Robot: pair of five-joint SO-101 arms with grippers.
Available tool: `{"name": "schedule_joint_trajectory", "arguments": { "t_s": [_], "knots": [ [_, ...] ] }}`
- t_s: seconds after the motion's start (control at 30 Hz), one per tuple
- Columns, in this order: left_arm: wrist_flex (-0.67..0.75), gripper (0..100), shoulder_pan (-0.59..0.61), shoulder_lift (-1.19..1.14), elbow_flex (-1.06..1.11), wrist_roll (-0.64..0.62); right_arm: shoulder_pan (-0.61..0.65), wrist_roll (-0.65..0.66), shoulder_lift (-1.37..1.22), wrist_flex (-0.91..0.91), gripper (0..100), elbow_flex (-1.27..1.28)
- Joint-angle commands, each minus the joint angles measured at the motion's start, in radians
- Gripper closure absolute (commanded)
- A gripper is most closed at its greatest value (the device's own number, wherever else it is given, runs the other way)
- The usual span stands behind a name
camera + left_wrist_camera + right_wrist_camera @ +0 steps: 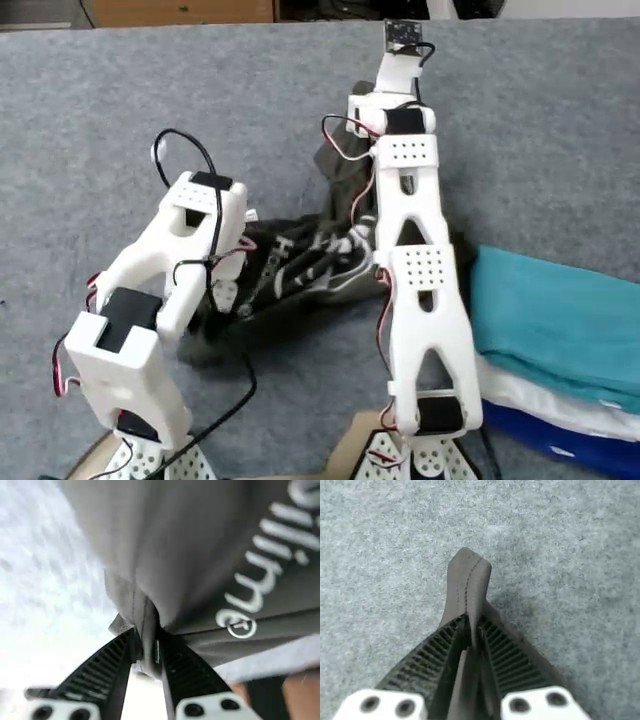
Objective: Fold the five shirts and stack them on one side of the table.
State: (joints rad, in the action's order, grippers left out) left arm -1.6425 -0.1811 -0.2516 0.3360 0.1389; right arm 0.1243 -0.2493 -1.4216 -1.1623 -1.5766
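Note:
A dark grey shirt point(300, 265) with white print lies bunched on the grey carpeted table between the two arms. My left gripper point(148, 647) is shut on a fold of its hem, and the white lettering point(265, 580) shows close by. My right gripper point(471, 630) is shut on another edge of the dark grey shirt point(467, 580), held just above the carpet. In the high view the right arm point(415, 250) stretches over the shirt's far side and the left arm point(170, 290) bends over its near left corner.
A stack of folded shirts lies at the right edge of the table: a teal one point(555, 320) on top, a white one point(560, 400) beneath, a blue one point(570, 440) at the bottom. Bare carpet point(150, 90) spreads across the far left.

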Motion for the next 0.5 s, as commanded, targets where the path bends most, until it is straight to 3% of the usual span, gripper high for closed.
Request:
{"name": "schedule_joint_trajectory", "arguments": {
  "t_s": [0.0, 0.2, 0.47],
  "knots": [
    [-0.086, 98, 0.012, 0.012, 0.028, 0.058, -0.005, -0.003, 0.007, 0.021, 96.1, -0.053],
    [-0.1, 98, 0.012, 0.088, 0.077, 0.064, -0.005, -0.003, 0.007, 0.02, 96.1, -0.053],
    [-0.117, 98, 0.012, 0.466, 0.078, 0.063, -0.002, -0.002, 0.012, 0.006, 95.9, -0.053]
  ]
}}
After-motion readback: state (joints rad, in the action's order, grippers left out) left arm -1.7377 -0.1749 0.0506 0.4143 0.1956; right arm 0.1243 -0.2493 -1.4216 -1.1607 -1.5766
